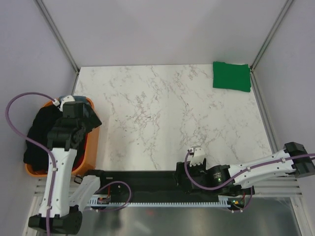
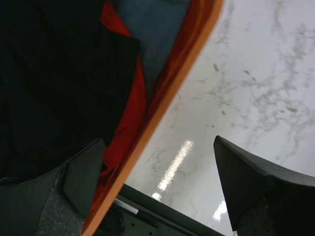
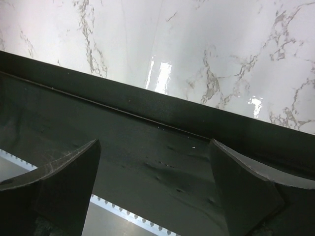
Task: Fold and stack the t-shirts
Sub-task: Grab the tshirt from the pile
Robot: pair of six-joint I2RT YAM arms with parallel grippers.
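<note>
Left end effector [image 2: 157, 142], wide open and empty, hovers over the tub [image 2: 172, 93] rim, black shirt [image 2: 54, 83] under one finger [image 2: 81, 172]. Closing here could catch the rim or the red shirt [image 2: 130, 118] too. Right end effector [image 3: 153, 142] is open and empty.

Robotics test cell. We see a marble-patterned tabletop [image 1: 162, 113] boxed in by plain pale panels [image 1: 162, 29] set in bare metal struts [image 1: 56, 35], as in a laboratory enclosure rather than a home or shop. The left arm [image 1: 59, 172] and right arm [image 1: 261, 168], both white and black, stand on a black rail [image 1: 142, 178] at the near edge, and we note purple cables [image 1: 29, 94] looping in the open. A folded green t-shirt [image 1: 231, 75] and an orange tub [image 1: 93, 140] of clothes serve as props.
</note>
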